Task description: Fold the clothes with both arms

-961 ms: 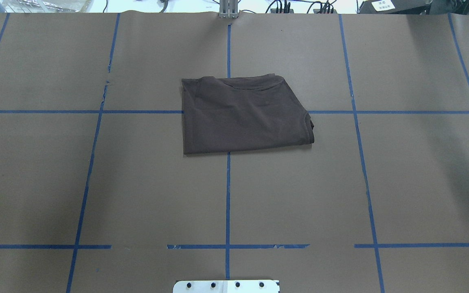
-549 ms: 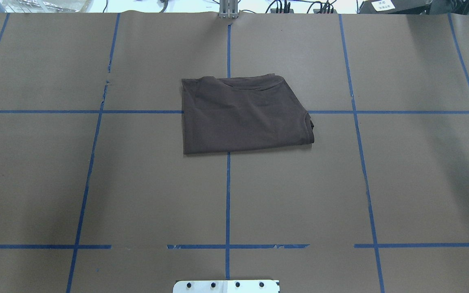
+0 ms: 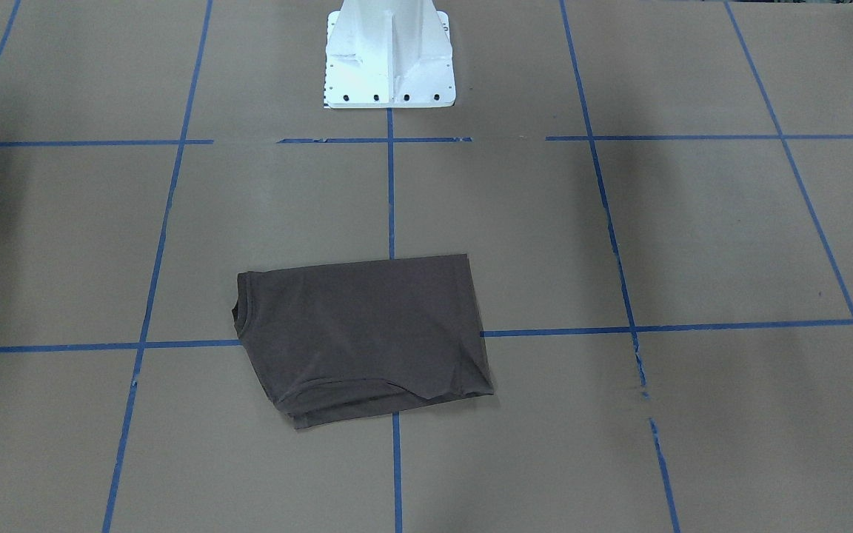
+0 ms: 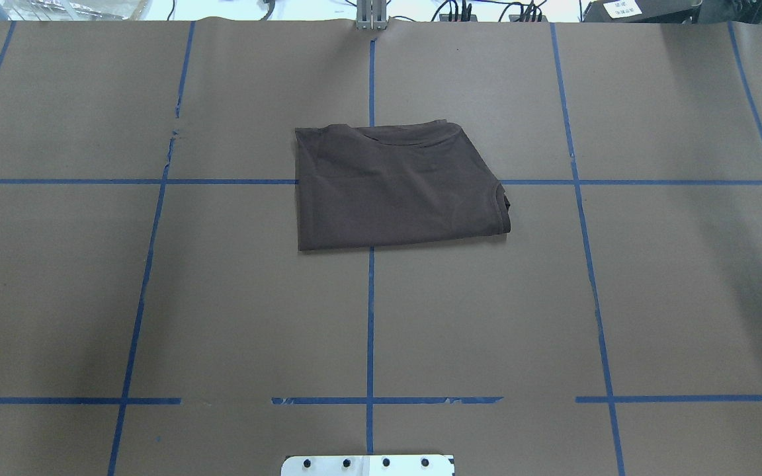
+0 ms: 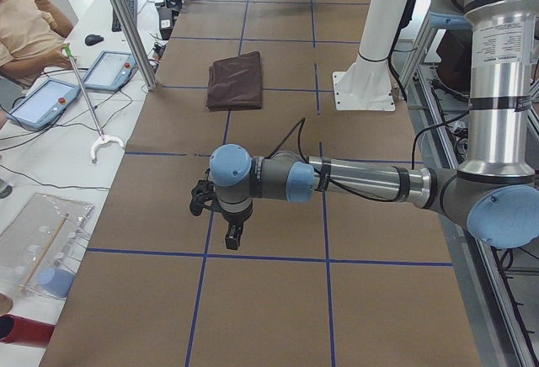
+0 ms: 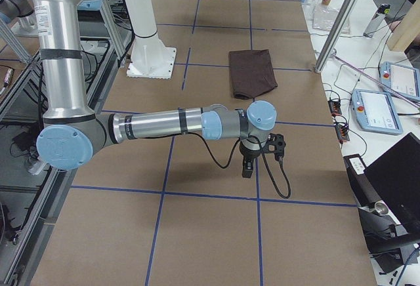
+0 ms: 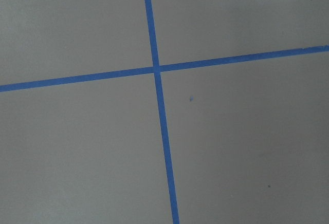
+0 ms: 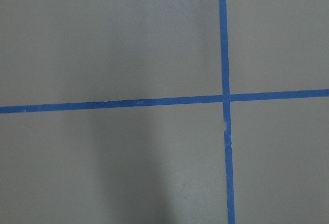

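The left arm's black two-finger gripper [image 5: 232,234] hangs pointing down over the brown paper-covered table [image 5: 269,300]. Only a side view shows it, so I cannot tell how far its jaws stand apart, and it seems to carry nothing. The same holds for the right arm's black gripper [image 6: 248,166]. Both are well apart from the dark brown-grey folded cotton T-shirt [image 4: 394,188] – a flat, rough rectangle lying across a blue tape line [image 4: 370,317]. Its long axis runs left to right, with the collar on the far edge from the robot.
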`<state>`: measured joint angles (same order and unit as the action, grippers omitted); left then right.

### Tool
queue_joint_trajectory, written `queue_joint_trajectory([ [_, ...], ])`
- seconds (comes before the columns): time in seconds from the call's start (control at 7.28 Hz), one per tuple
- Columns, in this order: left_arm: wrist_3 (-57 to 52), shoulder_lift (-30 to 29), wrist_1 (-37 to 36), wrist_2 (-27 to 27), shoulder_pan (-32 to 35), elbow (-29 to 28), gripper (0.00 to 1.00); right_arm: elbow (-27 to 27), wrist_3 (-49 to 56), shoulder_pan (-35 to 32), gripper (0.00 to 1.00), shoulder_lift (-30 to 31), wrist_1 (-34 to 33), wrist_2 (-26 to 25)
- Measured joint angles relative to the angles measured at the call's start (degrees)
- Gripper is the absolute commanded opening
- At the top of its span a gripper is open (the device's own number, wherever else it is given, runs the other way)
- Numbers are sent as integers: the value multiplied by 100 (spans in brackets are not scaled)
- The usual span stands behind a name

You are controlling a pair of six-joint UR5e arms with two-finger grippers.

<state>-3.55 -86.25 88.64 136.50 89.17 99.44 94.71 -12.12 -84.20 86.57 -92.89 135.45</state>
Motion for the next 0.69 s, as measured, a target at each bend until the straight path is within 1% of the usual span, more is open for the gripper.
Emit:
queue_joint_trajectory([
  [0.69, 46, -69, -7, -9, -4, -28, 100, -36, 336, -109, 100, 9, -61, -17],
])
